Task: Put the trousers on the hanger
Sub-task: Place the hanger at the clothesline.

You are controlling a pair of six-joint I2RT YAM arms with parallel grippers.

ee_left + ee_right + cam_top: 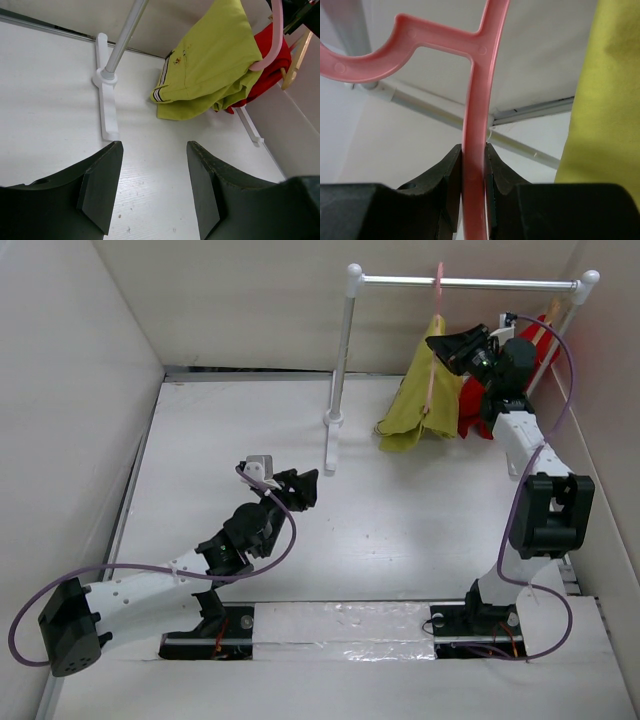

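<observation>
The trousers (418,405) hang folded over the pink hanger (479,100) at the left half of the rack. The striped waistband end hangs lowest, and whether it touches the table (400,530) cannot be confirmed. In the top view the hanger's hook appears to sit over the rail (470,283). The right wrist view shows the hook curving beside the tubing but does not settle whether it bears on it. The right gripper (460,348) is pressed together on the hanger's upright stem, with the pink plastic pinched between both fingers. The left gripper (155,147) is about half open, holds nothing, and sits low over the table well apart from the rack. Judgement: the draping is essentially done. What is left is to confirm the hook is seated, release the stem and draw the right arm back. On clearances, the red garment (272,75) on its wooden hanger (295,62) lies just beside the trousers, between them and the right wall (610,420), so room there is tight. Open table lies toward the rack post (125,35) and the near edge, which looks the safer way out. A sideways pull on release could drag the hanger along the rail or slide the fabric off.
</observation>
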